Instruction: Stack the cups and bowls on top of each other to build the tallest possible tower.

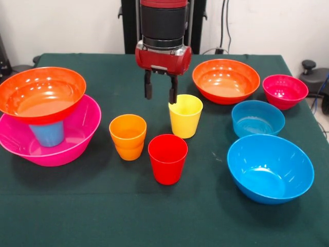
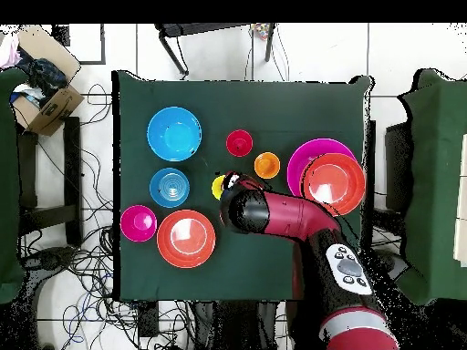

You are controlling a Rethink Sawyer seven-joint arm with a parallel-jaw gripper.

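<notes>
end effector (image 1: 160, 91) hangs with its two fingers spread apart, empty, just above and to the left of the yellow cup (image 1: 185, 115), the right-hand finger in the front view close over the cup's rim. on the green worktop (image 1: 103, 216) the orange cup (image 1: 128, 136) and red cup (image 1: 167, 158) stand upright nearby. at one side the large pink bowl (image 1: 77, 139) holds a light blue cup (image 1: 47, 133) with an orange-red bowl (image 1: 42, 92) resting tilted on it. across the worktop sit a second orange-red bowl (image 1: 226, 80), a small magenta bowl (image 1: 285, 90), a small blue bowl (image 1: 257, 118) and a large blue bowl (image 1: 270, 167).
</notes>
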